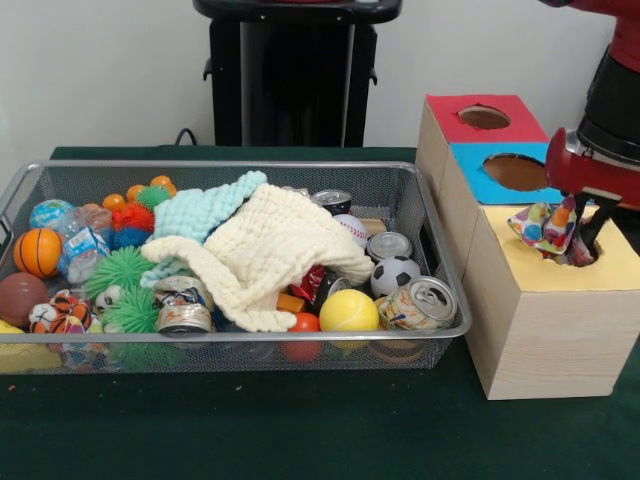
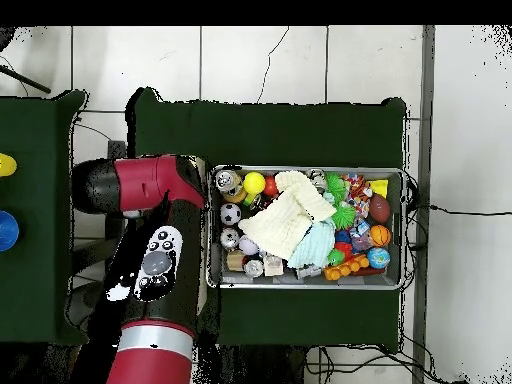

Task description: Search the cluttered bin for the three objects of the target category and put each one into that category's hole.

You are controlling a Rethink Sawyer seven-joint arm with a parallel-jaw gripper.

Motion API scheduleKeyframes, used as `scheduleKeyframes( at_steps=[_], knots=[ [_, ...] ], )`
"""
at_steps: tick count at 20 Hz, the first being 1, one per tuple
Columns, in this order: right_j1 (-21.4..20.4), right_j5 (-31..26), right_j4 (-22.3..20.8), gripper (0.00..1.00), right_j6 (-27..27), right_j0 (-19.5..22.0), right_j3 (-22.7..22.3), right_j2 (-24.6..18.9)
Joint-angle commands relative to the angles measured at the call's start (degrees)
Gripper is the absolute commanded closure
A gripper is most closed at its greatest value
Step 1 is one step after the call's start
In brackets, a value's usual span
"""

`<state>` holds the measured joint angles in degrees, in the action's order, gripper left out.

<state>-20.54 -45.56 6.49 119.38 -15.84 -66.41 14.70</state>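
No readable writing anywhere, honestly; the cans have labels but they're too small to make out.

Using the wire bin (image 1: 440, 290) as the anchor: along its near edge in the front view sit a yellow ball (image 1: 348, 311) and a tipped silver can (image 1: 420, 303), with spiky green balls (image 1: 120, 270) toward the left. A cream knit cloth (image 1: 270, 250) is piled in the middle, a pale teal cloth (image 1: 205, 210) behind it, a soccer ball (image 1: 395, 275) to its right and a small basketball (image 1: 38, 252) at the far left end. The whole thing sits on the green bench (image 1: 300, 430).

Right of the bin is a wooden box (image 1: 545, 330) with a yellow top, then a blue section (image 1: 470, 165) and a red section (image 1: 450, 115) farther back, each with a hole. The arm (image 1: 600, 150) comes down at the right edge and the tool (image 1: 578, 240) is at the yellow hole, clamped on a colourful patterned cloth (image 1: 545, 225) that hangs at the hole's rim.

The overhead view hides the box and the tool completely under the red arm (image 2: 150, 260), but it does show the bin's (image 2: 405, 230) full contents and tiled floor (image 2: 300, 60).
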Motion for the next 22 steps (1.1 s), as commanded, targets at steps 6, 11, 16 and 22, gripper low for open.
scheduleKeyframes(
  at_steps=[6,11,16,22],
  knots=[
    [5.7,0.0,1.7,1.0,13.2,-1.7,-5.6,-2.8],
    [6.2,2.3,2.1,1.0,13.4,-1.7,-6.7,-3.1],
    [7.0,3.9,2.2,1.0,13.9,-1.9,-6.9,-3.2],
    [7.5,6.0,2.2,1.0,13.0,-1.6,-7.8,-4.0]
  ],
)
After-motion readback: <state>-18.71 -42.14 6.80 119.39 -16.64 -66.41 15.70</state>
